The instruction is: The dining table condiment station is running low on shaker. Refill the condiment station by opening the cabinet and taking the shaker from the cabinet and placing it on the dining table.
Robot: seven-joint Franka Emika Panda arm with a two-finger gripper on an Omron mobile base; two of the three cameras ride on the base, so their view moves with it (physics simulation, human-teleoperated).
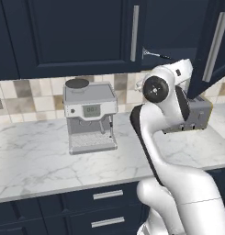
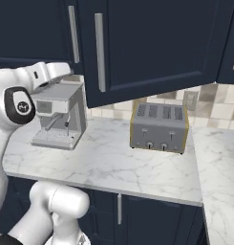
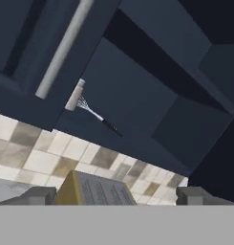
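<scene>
Since the door [image 2: 152, 43] of the dark navy upper wall cabinet [image 3: 137, 95] stands only partly open, with its long vertical silver bar handle [image 2: 99, 52] turned out over the worktop, I judge the step in hand as still swinging it further open

The small pale grey-beige cylindrical shaker [image 3: 76, 95] is inside the open cabinet, on its bottom shelf, at the side close to the edge of the neighbouring closed door. A thin metal whisk-like utensil with a dark handle [image 3: 97, 117] lies just beside it; whether the two are touching I cannot tell.

The two-finger gripper [image 3: 117, 195] is below the shelf and apart from the shaker, looking up into the cabinet. Its grey fingertips [image 3: 39, 195] stand wide apart and nothing is between them. Under it is the grey metal toaster with yellowish edges [image 2: 159, 125], on the white-grey veined marble worktop [image 1: 36, 156], and the silver coffee machine [image 1: 88, 114] stands further along.

Once the door is further open, the hand probably must rise to the height of the shelf and go toward the shaker's side of the cabinet, so that the jaws come around the small cylinder and not around the utensil. The shaker is narrow and near the closed door's edge, so the approach needs care there. After that comes the carrying to the dining table
</scene>
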